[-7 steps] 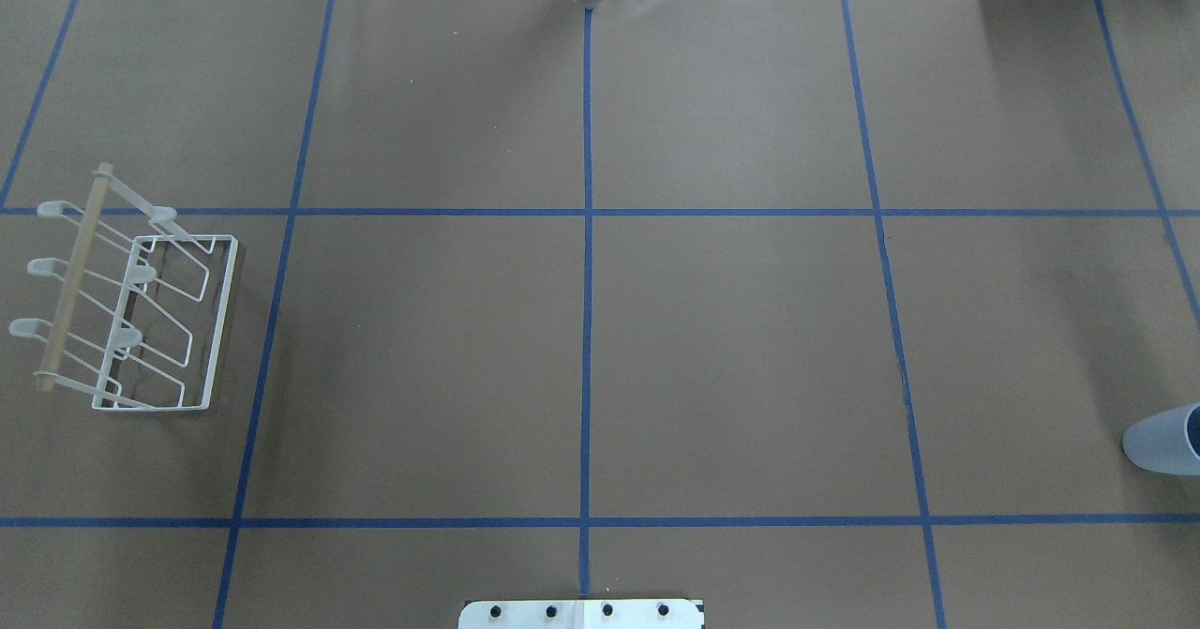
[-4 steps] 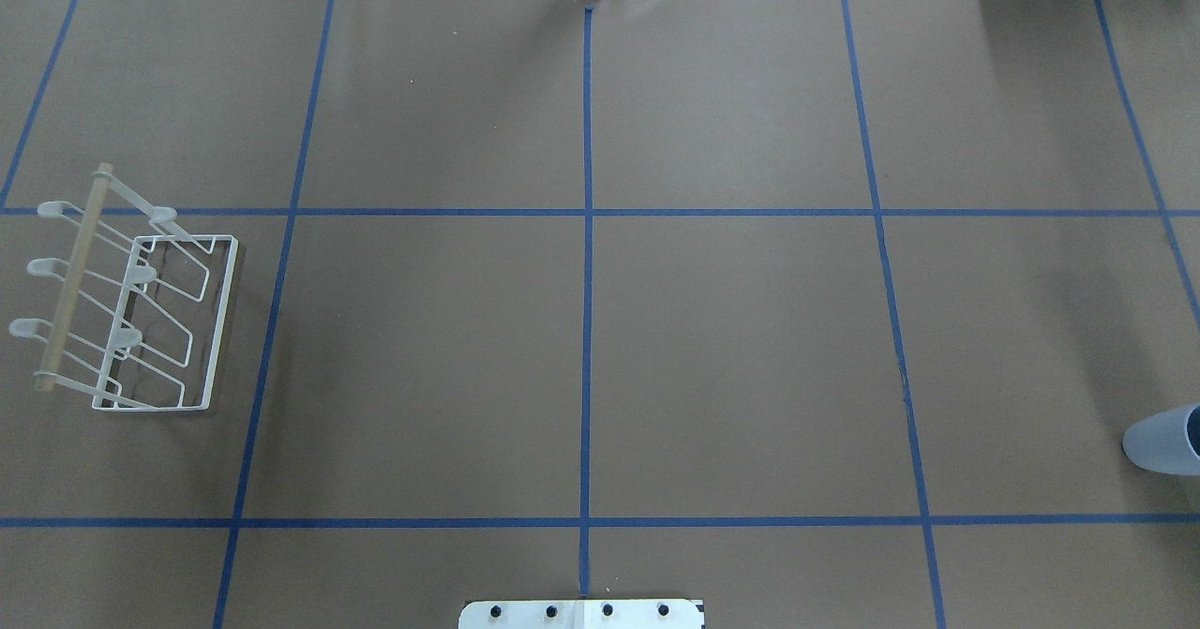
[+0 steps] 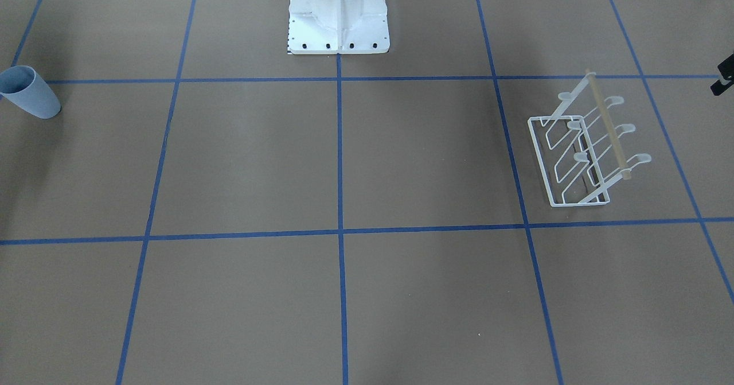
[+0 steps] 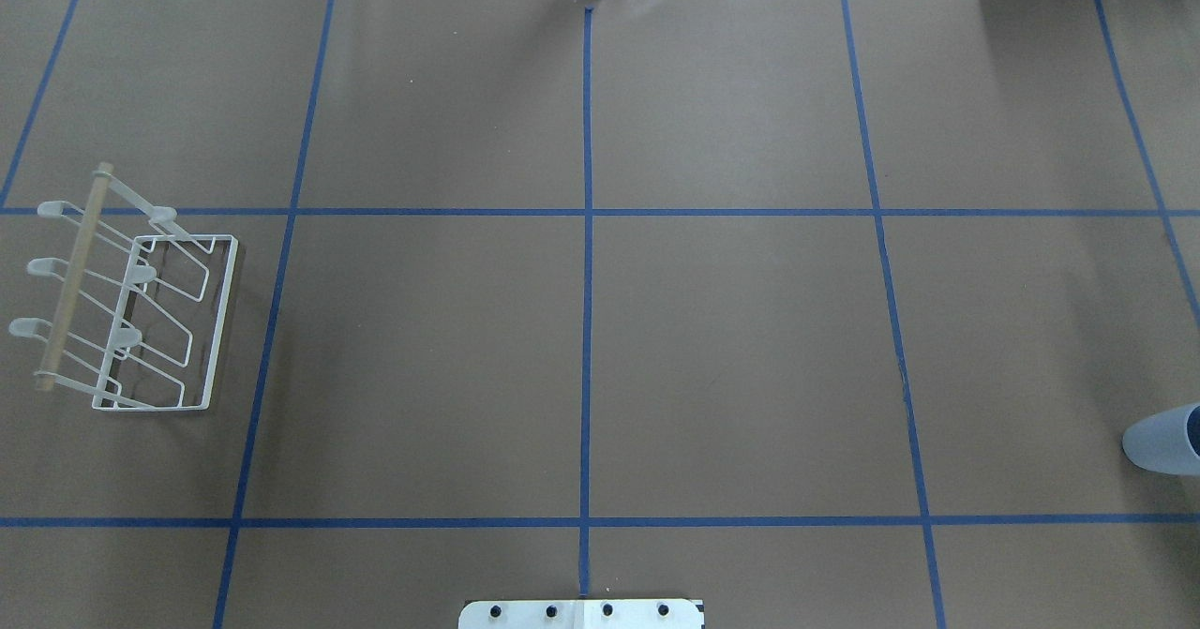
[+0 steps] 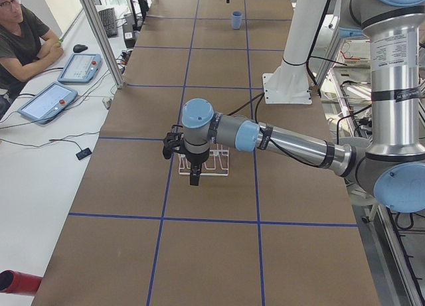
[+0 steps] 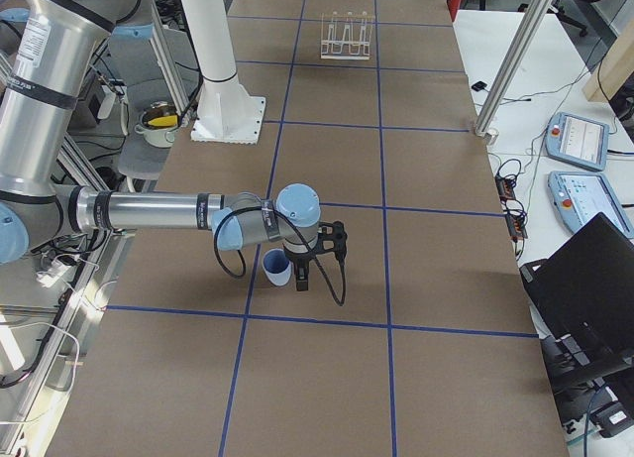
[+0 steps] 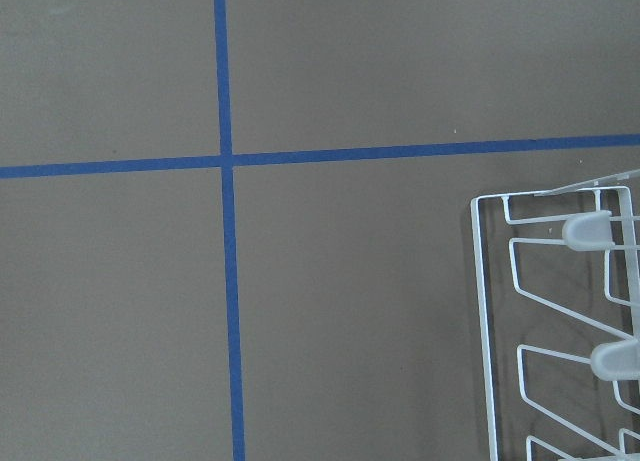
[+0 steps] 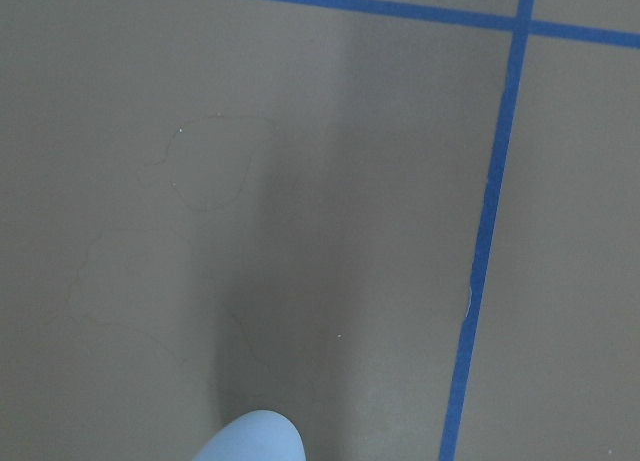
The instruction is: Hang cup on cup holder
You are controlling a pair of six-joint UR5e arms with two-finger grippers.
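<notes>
The light blue cup stands upright, rim up, at the table's right end; it also shows in the front view, at the overhead's right edge and at the bottom of the right wrist view. The white wire cup holder with its tan bar stands at the left end, empty. My left gripper hangs above the holder. My right gripper hangs just beside the cup. I cannot tell whether either is open.
The white robot pedestal stands at the table's near middle edge. Blue tape lines divide the brown table cover. An operator sits beside tablets along the far side. A laptop lies off the table.
</notes>
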